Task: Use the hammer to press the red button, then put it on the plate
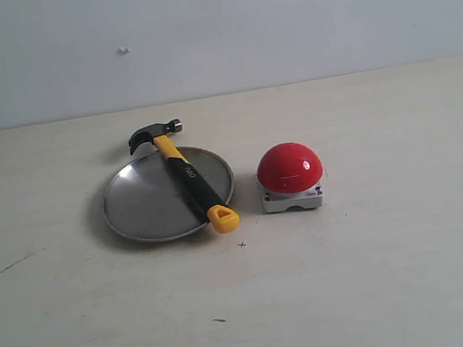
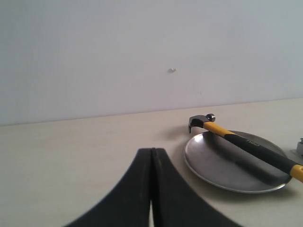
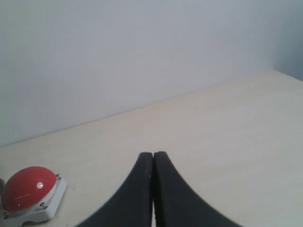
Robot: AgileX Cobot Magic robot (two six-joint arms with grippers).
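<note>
The hammer [image 1: 184, 175] lies across the silvery plate [image 1: 137, 206], its dark head past the far rim and its yellow looped end over the near right rim. The red button [image 1: 289, 168] sits on its grey-white base just right of the plate. Neither gripper shows in the exterior view. In the left wrist view my left gripper [image 2: 152, 151] is shut and empty, well short of the plate [image 2: 218, 163] and hammer [image 2: 246, 144]. In the right wrist view my right gripper [image 3: 153, 154] is shut and empty, off to one side of the button [image 3: 24, 194].
A pale wooden tabletop [image 1: 383, 273] runs back to a plain light wall [image 1: 279, 20] with a small speck on it. A few dark marks dot the table's front area. A corner of the button's base [image 2: 299, 147] shows at the left wrist view's edge.
</note>
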